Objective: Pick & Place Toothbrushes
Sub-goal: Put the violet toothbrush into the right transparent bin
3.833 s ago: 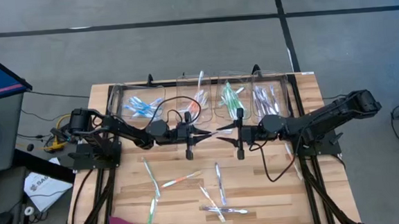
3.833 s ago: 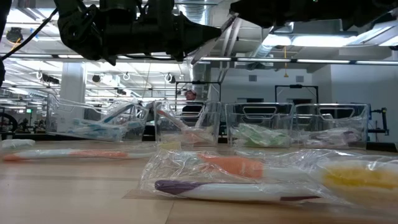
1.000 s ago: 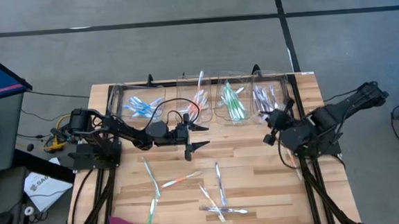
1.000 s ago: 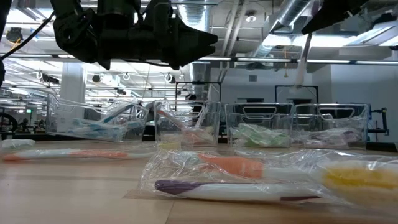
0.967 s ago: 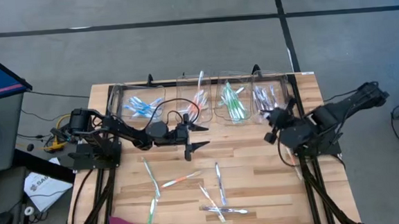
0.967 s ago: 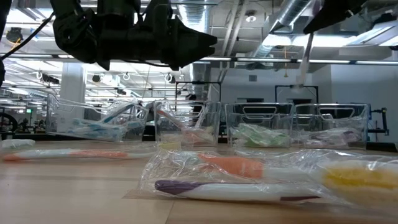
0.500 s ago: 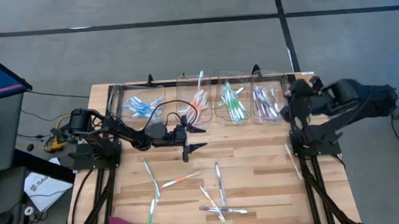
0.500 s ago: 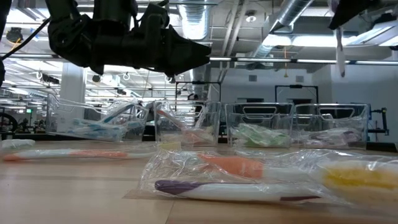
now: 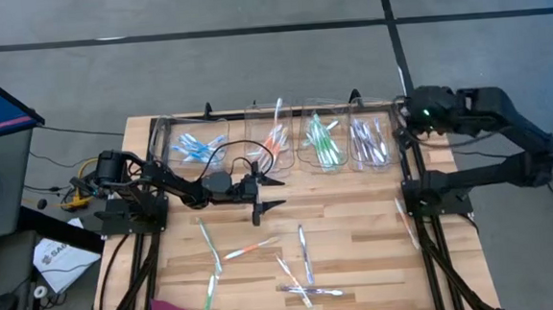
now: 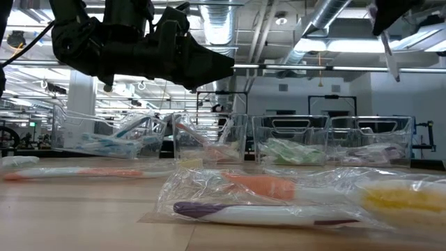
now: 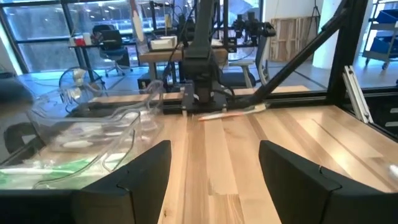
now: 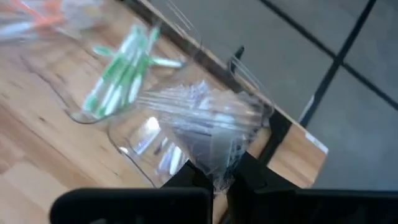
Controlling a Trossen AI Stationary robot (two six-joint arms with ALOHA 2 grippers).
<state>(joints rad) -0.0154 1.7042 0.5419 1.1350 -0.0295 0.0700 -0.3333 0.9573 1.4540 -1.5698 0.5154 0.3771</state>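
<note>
Lying loose on the wooden table (image 9: 360, 256), several toothbrushes (image 9: 298, 269) occupy the near half; sorted ones fill four clear bins (image 9: 280, 140) along the far edge. Left gripper (image 9: 271, 191) hovers mid-table, fingers spread, empty. Right gripper (image 12: 216, 180), raised at the far right bin, is clamped on a wrapped toothbrush (image 12: 208, 124).

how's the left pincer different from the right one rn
The left pincer is open and holds nothing; the right pincer is shut on a wrapped toothbrush. The left one hovers over the middle of the table, just in front of the bins; the right one is up at the table's far right corner, by the purple bin. Both are raised off the tabletop.
</note>
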